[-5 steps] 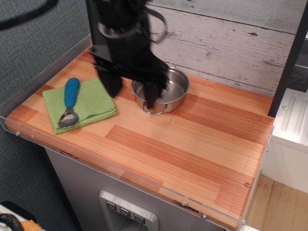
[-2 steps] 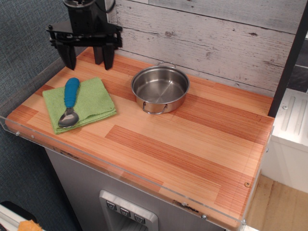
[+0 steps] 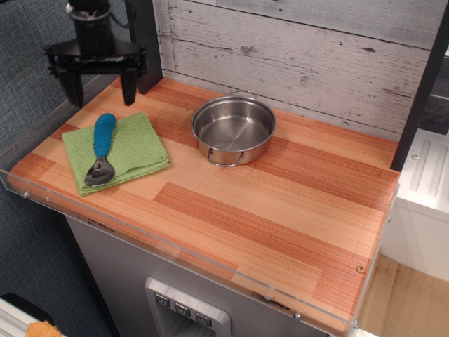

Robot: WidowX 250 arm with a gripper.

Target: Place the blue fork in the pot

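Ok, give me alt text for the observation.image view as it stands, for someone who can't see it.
The black gripper hangs open above the far left of a wooden counter, holding nothing. Below it, the blue fork lies on a green cloth. To their right sits the pot, empty, near a whitewashed plank wall.

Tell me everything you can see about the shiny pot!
The pot is round, shallow and looks like shiny steel. It has two little loop handles, one at the front and one at the back. It stands upright on the wooden counter, close to the grey plank wall. It is empty inside. Nothing touches it except the counter: the green cloth lies apart on its left.
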